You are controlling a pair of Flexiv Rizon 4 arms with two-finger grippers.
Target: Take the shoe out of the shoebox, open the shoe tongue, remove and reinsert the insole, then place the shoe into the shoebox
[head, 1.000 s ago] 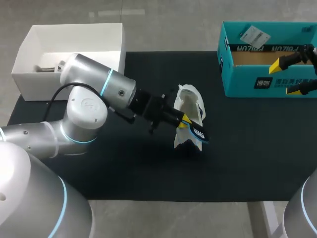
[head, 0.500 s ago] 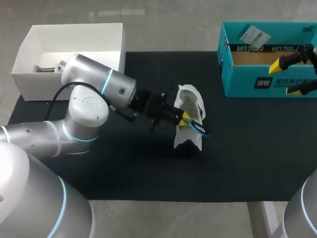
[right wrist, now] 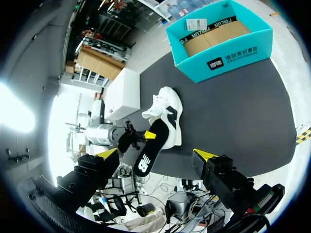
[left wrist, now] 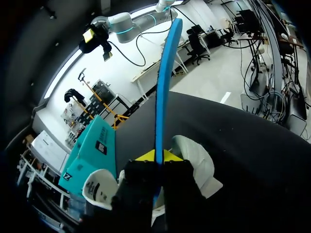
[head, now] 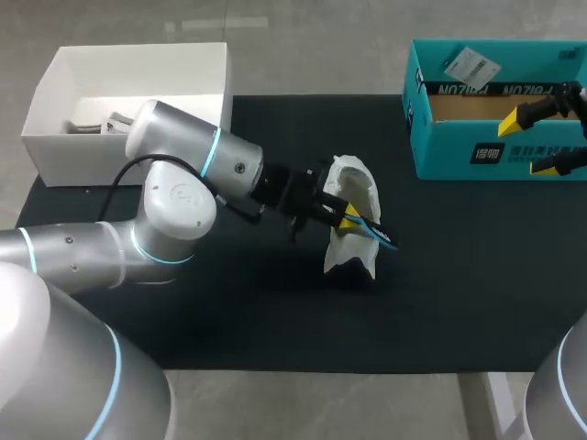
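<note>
Black mat (head: 229,312), insole (left wrist: 163,97) edge-on, right wrist flat-on

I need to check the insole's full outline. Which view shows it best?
The right wrist view: the insole faces the camera, beside the shoe. The left wrist view shows only its blue edge; the head view, a sliver at the left gripper.

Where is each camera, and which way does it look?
Head view: above and behind, looking down on the table; left arm, left gripper at the shoe, right gripper by the box.
Left wrist view: on the left wrist, looking along its fingers, shut on the insole.
Right wrist view: on the right wrist, looking across the table at the shoe; own open fingertips show.
Shared: shoe, insole and box in all three.
</note>
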